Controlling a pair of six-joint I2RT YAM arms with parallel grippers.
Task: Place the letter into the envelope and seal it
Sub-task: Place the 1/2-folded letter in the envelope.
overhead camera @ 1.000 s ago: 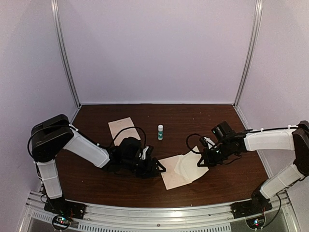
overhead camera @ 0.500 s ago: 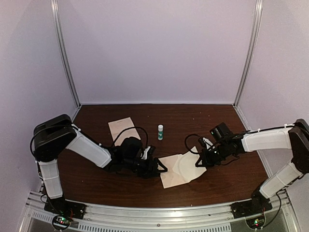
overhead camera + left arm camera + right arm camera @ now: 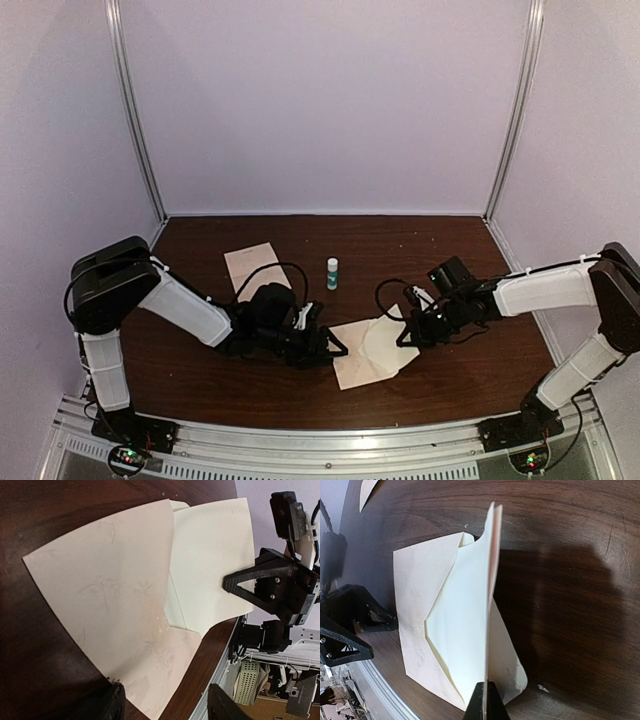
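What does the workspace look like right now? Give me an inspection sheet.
Surface: dark brown wooden table.
Job's things: small pale beige-pink paper envelope, front centre, one edge raised; flat pale creased paper sheet, back left, apart.
Clutter: small white bottle with green label, upright.
Grippers: left gripper, fingers open beside the envelope; right gripper, fingers shut on the envelope's raised edge.
Cables: black cable loops at both wrists.
Surroundings: pale lilac walls, metal corner posts.

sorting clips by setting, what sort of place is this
Probably a robot lab test cell: pale walls and aluminium posts box in a dark wooden table, and the left arm and right arm are bolted to a metal rail at its near edge.
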